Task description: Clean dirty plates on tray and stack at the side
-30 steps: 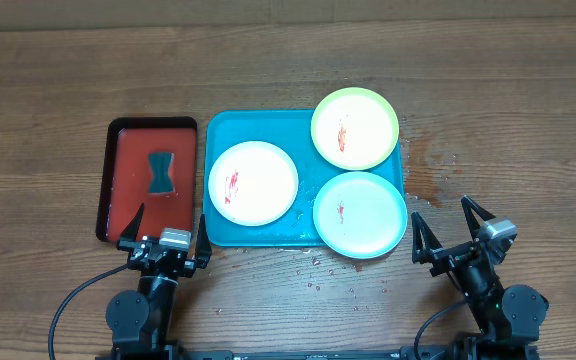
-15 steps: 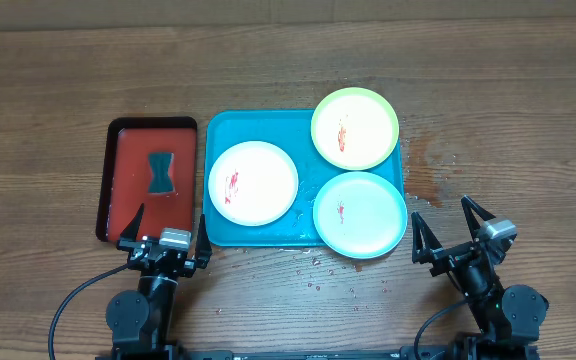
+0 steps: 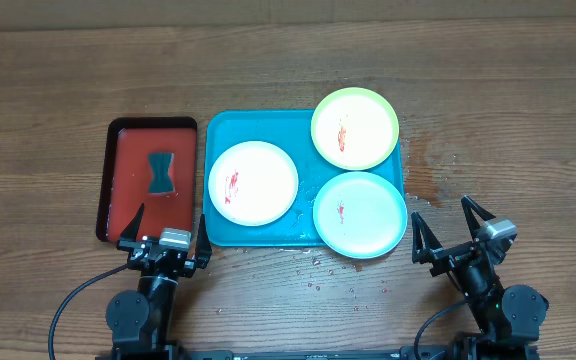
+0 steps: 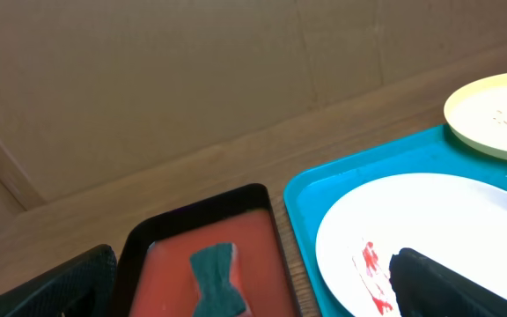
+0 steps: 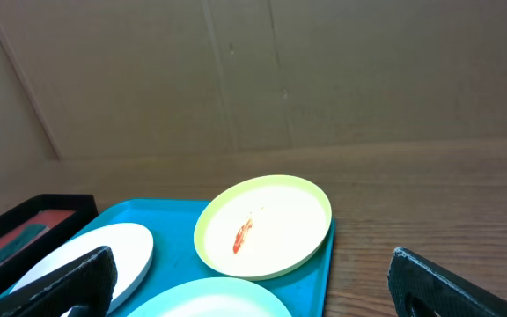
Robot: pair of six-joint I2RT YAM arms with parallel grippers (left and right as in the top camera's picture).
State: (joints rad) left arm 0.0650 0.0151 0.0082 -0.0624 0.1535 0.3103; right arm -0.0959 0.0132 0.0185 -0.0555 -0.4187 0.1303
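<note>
Your left gripper [image 3: 172,215]: jaws wide apart, holding nothing. Your right gripper [image 3: 441,210]: the same. The blue tray [image 3: 268,125] lies ahead, between them. On it, the white plate [image 3: 253,182] is nearest your left gripper, the mint plate [image 3: 360,214] is nearest your right, and the yellow-green plate [image 3: 355,128] is beyond the mint one. All three are smeared red.

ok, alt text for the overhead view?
A white plate, yellow-green plate and mint plate, each smeared red, sit on a turquoise tray. Left of it, a red tray holds a dark pad. At the near edge, left claw and right claw hang open.
</note>
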